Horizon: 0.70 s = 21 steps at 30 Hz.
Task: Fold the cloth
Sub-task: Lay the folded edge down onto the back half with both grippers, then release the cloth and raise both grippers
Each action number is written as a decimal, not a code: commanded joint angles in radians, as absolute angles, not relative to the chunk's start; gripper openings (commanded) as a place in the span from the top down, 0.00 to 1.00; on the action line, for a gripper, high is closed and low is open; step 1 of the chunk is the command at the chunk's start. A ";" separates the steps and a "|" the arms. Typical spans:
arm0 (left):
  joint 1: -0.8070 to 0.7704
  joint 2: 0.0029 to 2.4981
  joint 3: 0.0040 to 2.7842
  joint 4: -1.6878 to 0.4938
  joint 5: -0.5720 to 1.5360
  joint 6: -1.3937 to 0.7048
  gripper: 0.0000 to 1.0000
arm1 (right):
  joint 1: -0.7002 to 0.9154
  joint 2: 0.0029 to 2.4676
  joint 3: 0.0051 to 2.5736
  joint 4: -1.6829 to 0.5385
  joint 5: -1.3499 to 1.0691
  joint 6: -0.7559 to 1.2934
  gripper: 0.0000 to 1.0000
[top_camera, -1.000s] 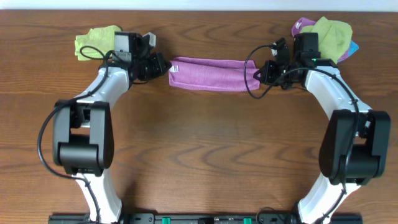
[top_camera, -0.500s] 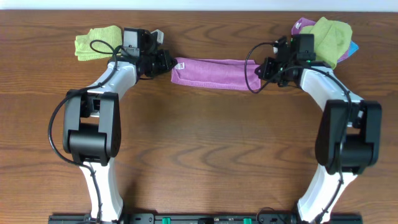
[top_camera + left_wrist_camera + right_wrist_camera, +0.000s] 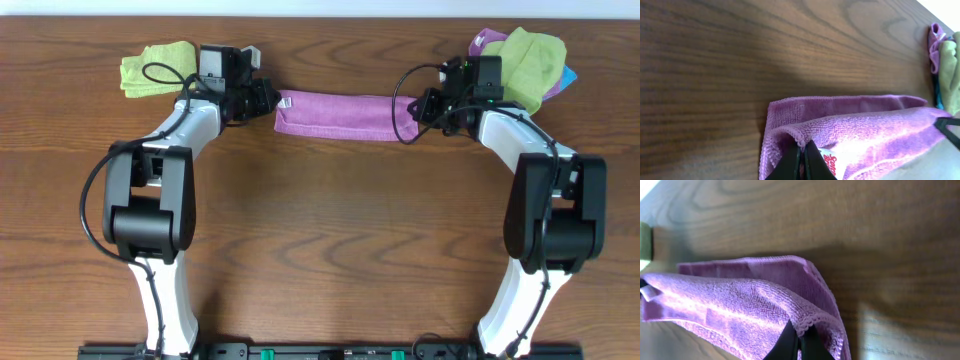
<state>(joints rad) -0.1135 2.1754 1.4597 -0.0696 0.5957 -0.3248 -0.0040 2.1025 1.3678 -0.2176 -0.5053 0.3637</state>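
Purple cloth (image 3: 335,113) is seen stretched as a long, narrow band across the far part of the table (image 3: 330,240), between the two grippers. Its left end is pinched by the left gripper (image 3: 268,100) and its right end by the right gripper (image 3: 418,108); both pairs of fingers are closed tight on the fabric. From the left wrist, the dark fingers (image 3: 789,167) are shown pressed together with only a thin fold of the hemmed edge caught between them, and a white tag (image 3: 829,161) with red print is seen just beside them on the right. The cloth is doubled there: a lower layer lies flat on the wood and an upper layer is lifted over it toward the fingertips. From the right wrist much the same is shown at the other end: the fingers (image 3: 785,345) are clamped on the stitched corner, with the upper layer draped away to the left and a lower layer spread on the wood beyond it. Whether the middle of the band rests on the table cannot be told from above. A lime-green cloth (image 3: 155,68) lies folded behind the left gripper, apart from the purple one, and a heap (image 3: 525,60) of cloths, lime-green on top with purple and blue at its edges, is piled just behind the right gripper.
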 commanded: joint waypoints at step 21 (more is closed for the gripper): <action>-0.113 2.237 1.484 -0.017 0.524 -0.300 0.75 | 0.014 2.160 1.380 -0.138 -0.483 0.407 0.63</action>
